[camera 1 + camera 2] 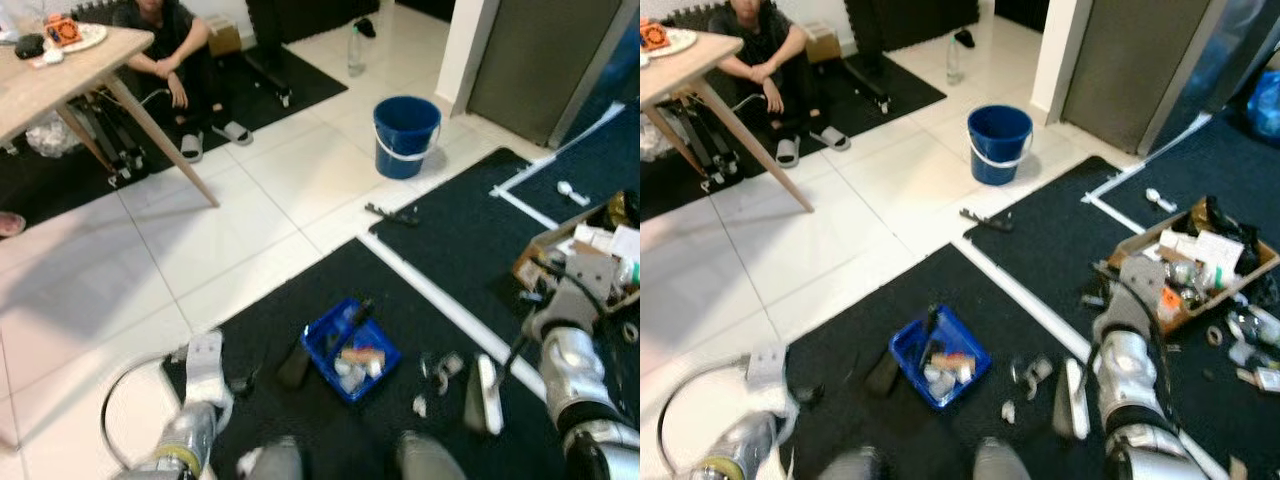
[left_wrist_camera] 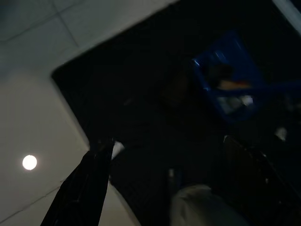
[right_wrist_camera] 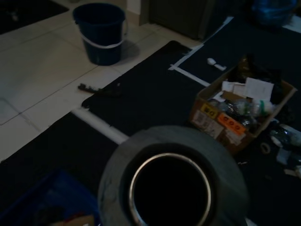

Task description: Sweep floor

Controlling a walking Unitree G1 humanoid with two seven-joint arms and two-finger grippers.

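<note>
Right gripper: your right gripper (image 1: 1080,395) hung low at your right side, over the black mat (image 1: 450,240); a white-and-dark long piece sat at it, and you could not tell whether the fingers were spread or pinching it.
Right wrist view: a grey ring with a dark hole (image 3: 170,188) sat closest to the lens, blocking any look at the fingers.
Left gripper: your left gripper (image 2: 101,148) pointed down at the mat's corner where it met the white tile floor (image 1: 230,250); only one dark finger (image 2: 80,188) showed clearly, so its state could not be told.
Dustpan: a blue dustpan-like tray (image 1: 351,350) lay on the mat between your arms, already holding a few scraps.
Loose litter: small pale bits (image 1: 437,370) lay on the mat just beside the tray, unswept.
Further out: a dark strip (image 1: 392,213) lay at the mat's edge, a blue bucket (image 1: 406,135) stood on the tiles, and a cardboard box of clutter (image 1: 1185,265) sat to your right.
Progress: you looked partway through; some debris was collected, scattered pieces were left.
Bystander: a person (image 1: 175,60) sat beyond the table (image 1: 60,75).
</note>
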